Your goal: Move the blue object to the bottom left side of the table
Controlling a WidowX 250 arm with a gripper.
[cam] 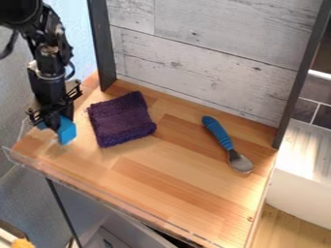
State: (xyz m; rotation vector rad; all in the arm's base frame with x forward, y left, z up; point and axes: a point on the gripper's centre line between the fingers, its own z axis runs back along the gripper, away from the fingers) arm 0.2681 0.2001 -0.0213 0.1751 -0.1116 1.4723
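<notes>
The black two-finger gripper seems to grasp the smooth blue block. If it releases too near the wooden table's left edge, the block may fall.

Lighting, as I log it: tabletop, brightly lit, pale glare towards nine o'clock. Wall, eleven o'clock, bright glow. Counter, three o'clock, whitish sheen. Spoon, four o'clock, metallic highlight. Floor, eight o'clock, dimmer.

Cam's looking down at a slant from above worktop's front edge, facing back edge & plank panel, sitting fairly close, w/ nearest corner running off btm of view.
</notes>
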